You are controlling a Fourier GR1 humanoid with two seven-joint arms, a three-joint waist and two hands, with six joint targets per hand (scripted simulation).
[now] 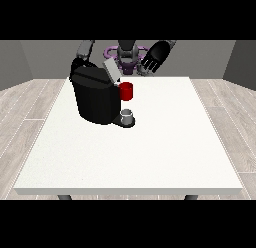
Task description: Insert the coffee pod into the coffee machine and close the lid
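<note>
The black coffee machine (95,98) stands on the left half of the white table (150,152), towards the back. Its grey lid (110,70) is tilted up and open. A red thing at the machine (126,91) sits at its right side under the lid. On the machine's base, below the red thing, rests a small grey thing (127,114); I cannot tell whether it is the pod. The hand at the view's right (155,56) hangs open above the table's back edge, to the right of the machine. The hand at the view's left (77,63) is mostly hidden behind the machine's top.
The robot's torso (128,54) stands behind the table's back edge. The table's front edge (130,191) runs near the picture's bottom. Wooden floor surrounds the table.
</note>
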